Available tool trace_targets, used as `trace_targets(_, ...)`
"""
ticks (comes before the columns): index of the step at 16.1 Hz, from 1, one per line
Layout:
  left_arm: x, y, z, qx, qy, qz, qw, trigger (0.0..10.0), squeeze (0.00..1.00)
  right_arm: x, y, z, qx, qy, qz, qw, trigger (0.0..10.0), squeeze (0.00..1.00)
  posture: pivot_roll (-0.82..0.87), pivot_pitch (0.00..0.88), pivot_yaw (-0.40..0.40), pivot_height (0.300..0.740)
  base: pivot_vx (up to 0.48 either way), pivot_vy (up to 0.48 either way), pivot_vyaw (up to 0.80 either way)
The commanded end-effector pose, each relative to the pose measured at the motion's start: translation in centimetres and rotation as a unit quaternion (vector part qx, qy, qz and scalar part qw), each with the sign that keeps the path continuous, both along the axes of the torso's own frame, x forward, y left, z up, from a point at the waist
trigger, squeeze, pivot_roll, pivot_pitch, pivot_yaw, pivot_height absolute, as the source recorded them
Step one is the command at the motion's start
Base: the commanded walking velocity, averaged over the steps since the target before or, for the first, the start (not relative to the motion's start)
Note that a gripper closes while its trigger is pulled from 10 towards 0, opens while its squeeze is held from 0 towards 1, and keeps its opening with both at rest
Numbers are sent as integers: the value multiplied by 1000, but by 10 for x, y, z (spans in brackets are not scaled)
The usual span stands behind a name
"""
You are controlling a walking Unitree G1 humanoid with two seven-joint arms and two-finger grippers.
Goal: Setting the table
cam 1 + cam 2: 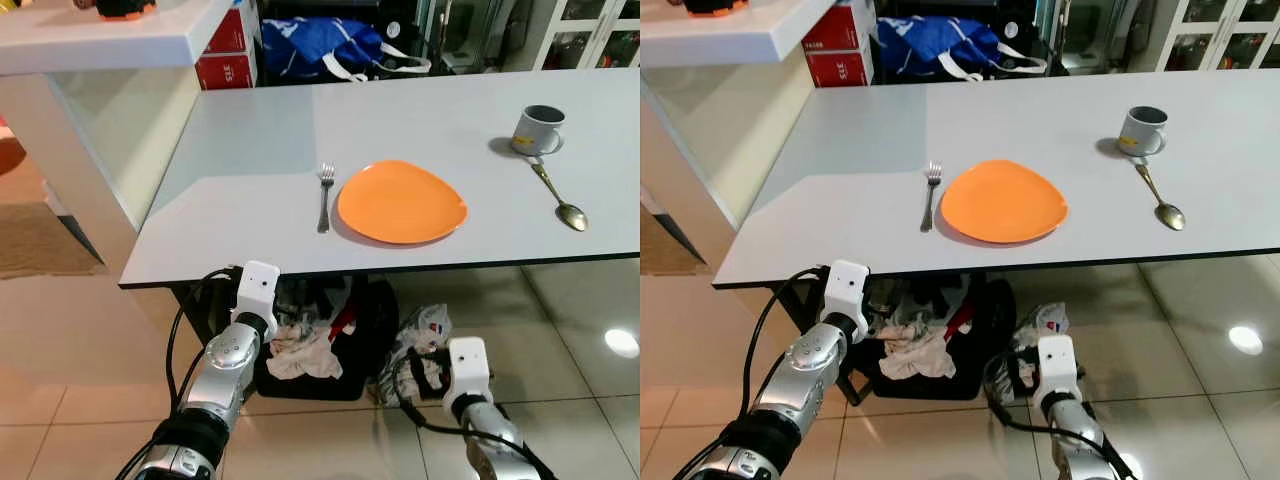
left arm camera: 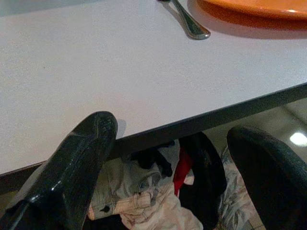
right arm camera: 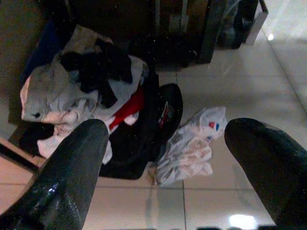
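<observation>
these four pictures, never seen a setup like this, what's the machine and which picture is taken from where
It is a walking humanoid robot with two silver arms. The two wide pictures come from its head camera, looking down at a grey table. On it lie a fork beside an orange plate, and farther right a grey mug and a spoon. The other two pictures come from wrist cameras, looking along each gripper's black fingers. The left gripper is at the table's near edge; the right gripper points at the floor. Both are open, holding nothing.
</observation>
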State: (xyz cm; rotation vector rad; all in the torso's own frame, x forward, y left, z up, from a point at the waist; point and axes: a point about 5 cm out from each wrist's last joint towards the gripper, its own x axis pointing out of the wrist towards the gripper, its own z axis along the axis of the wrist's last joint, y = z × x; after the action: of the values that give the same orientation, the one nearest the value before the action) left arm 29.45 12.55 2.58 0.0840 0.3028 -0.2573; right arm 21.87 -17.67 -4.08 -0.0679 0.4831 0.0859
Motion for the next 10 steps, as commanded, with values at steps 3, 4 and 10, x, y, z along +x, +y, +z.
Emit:
trace_targets(3, -53, 25, -73, 13, 258, 60, 964, 10000, 0, -3, -2, -6, -4, 23, 0, 1000, 10000, 0, -163, 0, 46, 727, 0, 0, 0)
trace_targets(4, -56, 26, -76, 15, 273, 65, 960, 10000, 0, -4, -3, -8, -6, 29, 1, 1000, 10000, 0, -162, 0, 45, 727, 0, 0, 0)
trace_targets(10, -29, 16, -36, 15, 82, 26, 996, 10000, 0, -9, -11, -9, -18, 25, -5, 1000, 10000, 0, -168, 0, 45, 727, 0, 0, 0)
